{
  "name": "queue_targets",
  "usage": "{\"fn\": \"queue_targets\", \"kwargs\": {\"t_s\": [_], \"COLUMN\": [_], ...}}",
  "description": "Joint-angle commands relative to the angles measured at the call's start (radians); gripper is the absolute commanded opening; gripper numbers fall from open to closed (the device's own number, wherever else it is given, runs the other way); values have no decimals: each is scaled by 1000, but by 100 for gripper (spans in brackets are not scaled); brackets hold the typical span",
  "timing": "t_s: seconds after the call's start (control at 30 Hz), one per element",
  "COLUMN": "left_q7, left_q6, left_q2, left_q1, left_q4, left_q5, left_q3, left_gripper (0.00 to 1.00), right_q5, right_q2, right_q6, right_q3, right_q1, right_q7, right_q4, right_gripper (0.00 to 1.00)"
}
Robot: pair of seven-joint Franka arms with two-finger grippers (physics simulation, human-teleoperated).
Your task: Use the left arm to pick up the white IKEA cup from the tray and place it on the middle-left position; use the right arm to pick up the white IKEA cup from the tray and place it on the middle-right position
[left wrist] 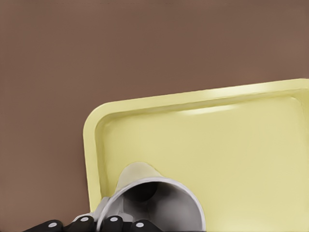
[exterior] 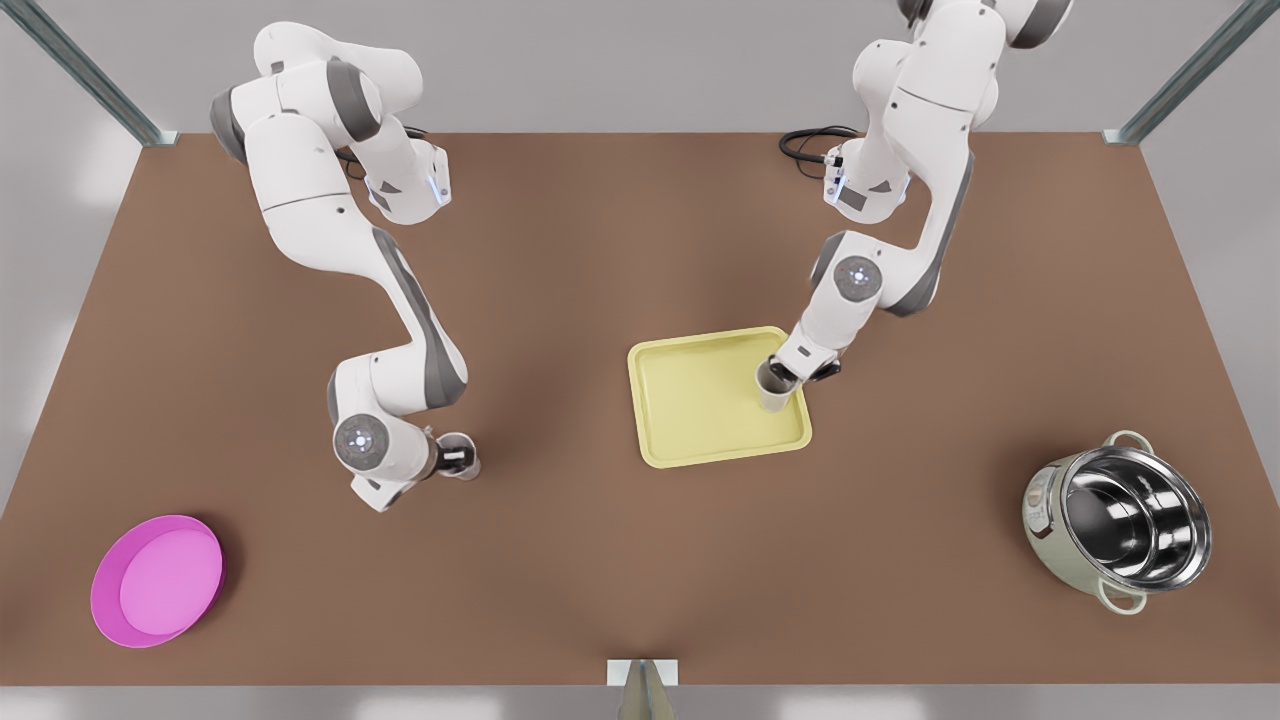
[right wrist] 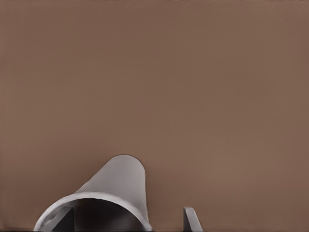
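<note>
Looking from the near edge of the table outward, we first meet the right gripper (exterior: 462, 458) on the front view's left, low over bare brown table (exterior: 600, 560), with a white cup (exterior: 457, 446) at its tip. The right wrist view puts this cup (right wrist: 113, 195) over plain tabletop, one finger (right wrist: 192, 220) beside it; we cannot tell whether the jaws clamp it.

Farther back, the left gripper (exterior: 790, 372) reaches the tray (exterior: 700, 400) at the corner on the front view's right, where the second cup (exterior: 772, 385) stands inside the rim. In the left wrist view its fingers (left wrist: 112, 222) sit against that cup's wall (left wrist: 159, 205), apparently closed on it, with the tray (left wrist: 231, 145) beneath.

We judge both cups light, rigid and smooth-walled, so likely slippery and chippable. A firm pinch across the rim wall seems safest, keeping them upright when set down.
</note>
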State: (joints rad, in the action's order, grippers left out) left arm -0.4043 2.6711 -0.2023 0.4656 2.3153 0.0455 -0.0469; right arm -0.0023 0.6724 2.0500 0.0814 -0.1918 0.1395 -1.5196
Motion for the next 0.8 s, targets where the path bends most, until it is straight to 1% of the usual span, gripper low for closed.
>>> {"fn": "queue_targets", "kwargs": {"t_s": [0.0,0.03,0.07,0.1,0.13,0.17,0.2,0.23,0.27,0.3,0.33,0.43,0.5,0.53,0.57,0.67,0.7,0.73,0.77], "left_q7": [88,168,265,334,369,413,472,536,591,608,628,647,647,647,648,647,642,619,550], "left_q6": [-266,-391,-480,-484,-464,-419,-369,-297,-261,-258,-258,-257,-257,-257,-257,-280,-358,-606,-983], "left_q2": [40,52,61,54,18,-15,-63,-123,-158,-161,-163,-218,-235,-241,-239,-227,-192,-115,-98], "left_q1": [-13,-15,-15,-15,-33,-76,-102,-114,-116,-117,-128,-148,-147,-148,-148,-147,-147,-147,-147], "left_q4": [-102,-178,-220,-220,-220,-220,-220,-218,-220,-220,-231,-272,-286,-293,-301,-309,-344,-480,-801], "left_q5": [10,42,71,73,73,76,120,194,306,323,321,343,347,347,346,330,277,179,74], "left_q3": [-74,-126,-182,-240,-275,-274,-275,-274,-274,-274,-274,-272,-272,-272,-272,-280,-295,-335,-338], "left_gripper": [19,19,19,19,19,19,19,19,19,19,19,19,19,27,100,100,100,100,100], "right_q5": [50,51,51,51,54,47,38,35,35,39,38,35,38,56,85,85,85,85,85], "right_q2": [-20,-59,-114,-191,-289,-310,-373,-435,-497,-542,-562,-568,-570,-568,-551,-550,-550,-550,-550], "right_q6": [-16,-59,-123,-200,-330,-433,-461,-465,-491,-495,-493,-516,-564,-568,-570,-556,-553,-553,-553], "right_q3": [0,1,8,8,-8,-26,-54,-101,-83,-42,-38,-35,-49,-64,-61,-60,-61,-66,-66], "right_q1": [0,-2,-2,-6,0,9,9,9,61,152,186,190,196,206,236,259,259,259,259], "right_q7": [-305,-299,-294,-244,-156,-31,42,37,16,-52,-164,-189,-192,-192,-192,-195,-196,-195,-193], "right_q4": [1,1,1,1,44,124,133,133,128,118,111,111,113,114,116,133,133,133,133], "right_gripper": [100,100,100,100,100,100,100,100,100,100,100,100,100,100,100,100,100,100,100]}}
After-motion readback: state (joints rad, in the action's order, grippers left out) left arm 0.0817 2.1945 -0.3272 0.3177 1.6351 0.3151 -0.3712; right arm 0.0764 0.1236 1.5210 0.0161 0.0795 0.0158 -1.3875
